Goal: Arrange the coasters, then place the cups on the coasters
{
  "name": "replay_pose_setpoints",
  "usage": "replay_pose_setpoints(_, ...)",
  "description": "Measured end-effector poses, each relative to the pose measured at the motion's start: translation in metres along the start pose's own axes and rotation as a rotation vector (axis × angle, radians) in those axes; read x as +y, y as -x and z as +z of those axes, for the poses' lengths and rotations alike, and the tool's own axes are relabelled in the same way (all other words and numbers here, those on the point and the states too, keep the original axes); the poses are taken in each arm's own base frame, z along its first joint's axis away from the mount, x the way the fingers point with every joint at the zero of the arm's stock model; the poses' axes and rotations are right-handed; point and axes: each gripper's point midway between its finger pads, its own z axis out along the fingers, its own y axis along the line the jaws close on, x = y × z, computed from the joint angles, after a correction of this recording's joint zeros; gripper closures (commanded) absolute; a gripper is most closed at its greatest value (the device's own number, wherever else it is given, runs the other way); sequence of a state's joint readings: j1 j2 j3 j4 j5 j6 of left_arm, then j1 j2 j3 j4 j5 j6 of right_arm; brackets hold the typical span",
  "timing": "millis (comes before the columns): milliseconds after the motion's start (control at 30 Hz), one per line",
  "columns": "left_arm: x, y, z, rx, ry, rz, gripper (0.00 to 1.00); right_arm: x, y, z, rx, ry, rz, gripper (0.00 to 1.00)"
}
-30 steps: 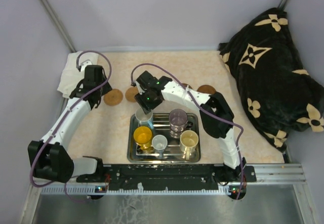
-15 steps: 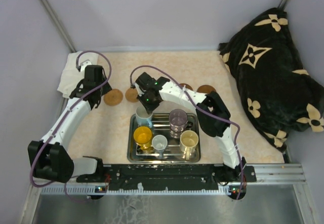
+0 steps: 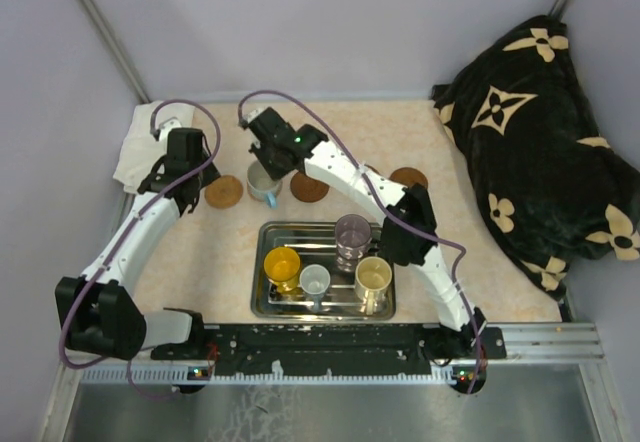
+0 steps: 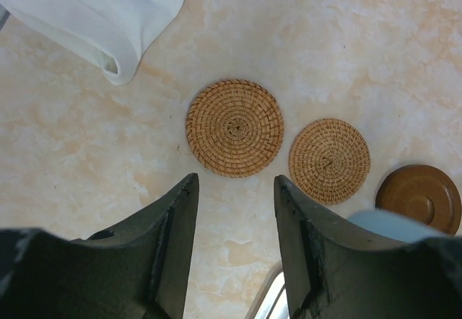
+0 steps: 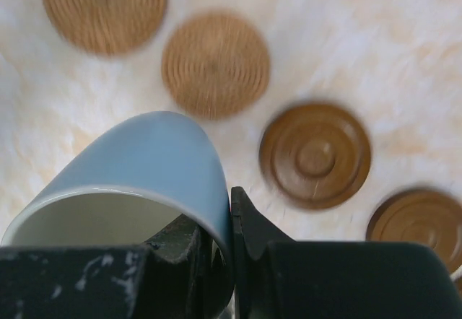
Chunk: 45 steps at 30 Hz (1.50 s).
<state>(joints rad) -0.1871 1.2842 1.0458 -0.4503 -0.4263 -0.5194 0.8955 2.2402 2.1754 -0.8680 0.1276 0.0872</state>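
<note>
My right gripper (image 3: 264, 165) (image 5: 225, 221) is shut on the wall of the light blue cup (image 3: 262, 186) (image 5: 137, 178), one finger inside and one outside, holding it above the coasters. Below it lie two woven coasters (image 5: 103, 9) (image 5: 215, 63) and two brown coasters (image 5: 315, 154) (image 5: 415, 221). The top view shows one woven coaster (image 3: 224, 191) and brown ones (image 3: 309, 187) (image 3: 408, 177). Yellow (image 3: 282, 265), small grey-white (image 3: 315, 280), cream (image 3: 373, 278) and purplish (image 3: 352, 234) cups stand in the steel tray (image 3: 262, 307). My left gripper (image 3: 190, 200) (image 4: 234, 182) hangs open and empty just short of a woven coaster (image 4: 234, 128).
A folded white cloth (image 3: 135, 147) (image 4: 94, 16) lies at the back left corner. A black flowered blanket (image 3: 540, 132) fills the right side. The tray's corner (image 4: 271, 297) shows under my left fingers. Grey walls close the table on three sides.
My right gripper closed on the blue cup in the tray, lifted it out and carried it back and left over the coasters. The left arm stayed put.
</note>
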Motion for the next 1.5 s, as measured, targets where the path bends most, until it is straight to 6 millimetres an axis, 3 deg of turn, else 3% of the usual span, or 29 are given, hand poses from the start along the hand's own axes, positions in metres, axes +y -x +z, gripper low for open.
replay_pose_setpoints(100, 0.0, 0.001, 0.0, -0.004, 0.001, -0.001, 0.5, -0.011, 0.057, -0.012, -0.152, -0.027, 0.035, 1.0)
replay_pose_setpoints(167, 0.002, 0.002, 0.0, -0.009, 0.008, -0.003, 0.52, -0.018, 0.076, -0.021, -0.208, -0.036, 0.052, 1.0)
replay_pose_setpoints(300, 0.008, 0.006, -0.002, -0.027, 0.035, -0.01, 0.54, -0.032, 0.096, -0.027, -0.263, -0.051, 0.086, 1.0)
replay_pose_setpoints(400, 0.013, 0.009, -0.005, -0.043, 0.055, -0.014, 0.54, -0.04, 0.096, -0.018, -0.256, -0.055, 0.111, 1.0)
replay_pose_setpoints(533, 0.019, 0.012, -0.007, -0.056, 0.084, -0.017, 0.55, -0.048, 0.078, 0.0, -0.201, -0.072, 0.125, 1.0)
replay_pose_setpoints(600, 0.021, 0.008, -0.005, -0.044, 0.098, -0.014, 0.56, -0.051, 0.06, 0.015, -0.149, -0.091, 0.125, 1.0)
replay_pose_setpoints(767, 0.016, -0.015, 0.012, 0.049, 0.099, 0.028, 0.54, -0.06, 0.014, 0.04, -0.018, -0.147, 0.121, 1.0)
replay_pose_setpoints(867, 0.008, -0.028, 0.021, 0.105, 0.069, 0.056, 0.5, -0.069, -0.001, 0.041, 0.015, -0.165, 0.141, 1.0)
replay_pose_setpoints(1033, -0.006, -0.034, 0.025, 0.137, -0.003, 0.092, 0.46, -0.114, -0.027, 0.016, 0.054, -0.246, 0.223, 1.0)
replay_pose_setpoints(1267, -0.03, -0.025, 0.03, 0.127, -0.099, 0.112, 0.46, -0.199, -0.039, -0.054, -0.02, -0.457, 0.365, 1.0)
replay_pose_setpoints(1433, -0.041, -0.025, 0.039, 0.124, -0.135, 0.125, 0.45, -0.227, -0.066, -0.083, -0.02, -0.562, 0.437, 1.0)
replay_pose_setpoints(1500, -0.042, -0.028, 0.044, 0.131, -0.131, 0.131, 0.6, -0.235, -0.086, -0.088, 0.01, -0.597, 0.468, 1.0)
